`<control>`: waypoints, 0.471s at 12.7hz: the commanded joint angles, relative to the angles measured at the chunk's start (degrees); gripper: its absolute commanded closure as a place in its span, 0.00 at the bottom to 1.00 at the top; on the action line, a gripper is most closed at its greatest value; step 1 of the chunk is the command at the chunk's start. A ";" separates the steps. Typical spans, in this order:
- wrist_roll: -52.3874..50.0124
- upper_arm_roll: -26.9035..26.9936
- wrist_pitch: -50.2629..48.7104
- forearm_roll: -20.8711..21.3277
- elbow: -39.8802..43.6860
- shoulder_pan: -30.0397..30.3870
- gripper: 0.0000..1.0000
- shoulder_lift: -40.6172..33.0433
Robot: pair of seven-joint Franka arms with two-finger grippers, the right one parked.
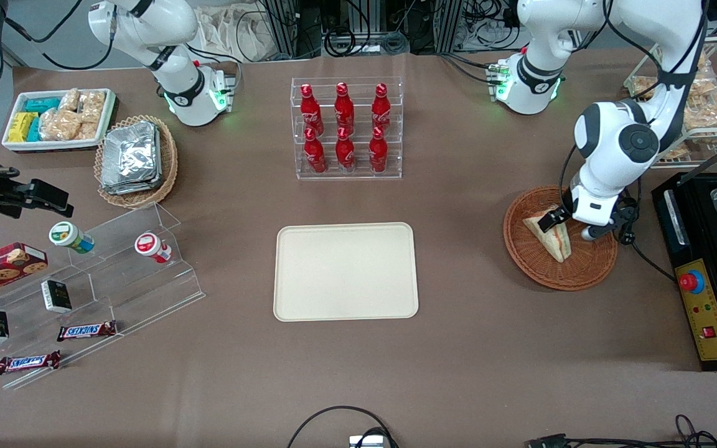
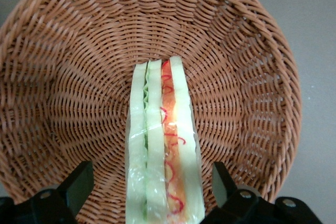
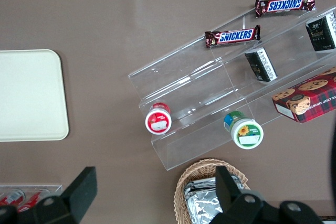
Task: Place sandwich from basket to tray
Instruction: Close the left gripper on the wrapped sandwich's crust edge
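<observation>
The sandwich (image 1: 554, 241) is a white-bread wedge that stands on edge in the reddish-brown wicker basket (image 1: 557, 280) toward the working arm's end of the table. Its cut edge (image 2: 163, 145) shows green and red filling. My left gripper (image 1: 570, 227) is low over the basket (image 2: 68, 77) and open. In the wrist view the gripper (image 2: 152, 182) has one black finger (image 2: 79, 182) on each side of the wedge, with a gap of wicker showing on both sides. The cream tray (image 1: 346, 272) lies flat at the table's middle, bare, and also shows in the right wrist view (image 3: 29, 95).
A black appliance with a red button (image 1: 691, 281) stands close beside the basket. A clear rack of red bottles (image 1: 346, 127) stands farther from the camera than the tray. A tan basket of foil packets (image 1: 134, 158), a white snack bin (image 1: 60, 118) and an acrylic stand (image 1: 116, 274) sit toward the parked arm's end.
</observation>
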 commanded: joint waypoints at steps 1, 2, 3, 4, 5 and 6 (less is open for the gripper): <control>-1.30 0.06 3.44 -0.70 -1.16 -0.23 0.00 1.50; -1.73 0.06 4.32 -0.70 -1.42 -0.32 0.05 1.76; -2.09 0.06 5.02 -0.70 -1.95 -0.41 0.22 1.85; -2.18 0.06 5.29 -0.70 -2.04 -0.58 0.51 2.03; -2.26 0.06 5.29 -0.70 -2.04 -0.58 0.71 2.03; -2.70 -0.03 5.20 -0.70 -2.04 -0.67 0.80 1.86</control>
